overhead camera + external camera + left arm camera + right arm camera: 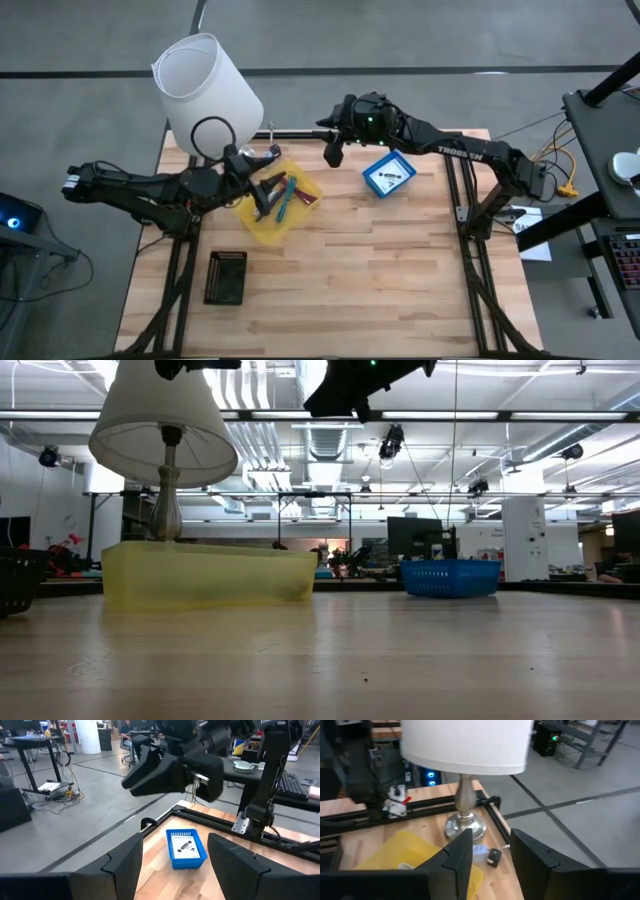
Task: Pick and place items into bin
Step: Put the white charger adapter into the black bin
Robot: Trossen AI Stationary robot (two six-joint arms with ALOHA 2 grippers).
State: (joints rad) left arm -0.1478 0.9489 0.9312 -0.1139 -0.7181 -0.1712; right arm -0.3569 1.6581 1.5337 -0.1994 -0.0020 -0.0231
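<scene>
A yellow bin (262, 225) stands at the table's left centre, beside the white lamp (207, 92). A teal pen (285, 200) and a red piece (306, 197) lie in it. My left gripper (266, 197) hovers over the bin, open and empty; the left wrist view (175, 865) shows nothing between its fingers. My right gripper (333, 152) hangs above the table near the far edge, open and empty, as the right wrist view (492, 855) shows. A blue basket (374, 188) holds a white packet (183, 845) with a dark piece on it.
A black basket (225, 277) stands near the table's near left. The lamp's base (465, 826) rests on the table just beyond the bin (395, 851), with a small dark piece (494, 856) beside it. The table's near right is bare wood (400, 290).
</scene>
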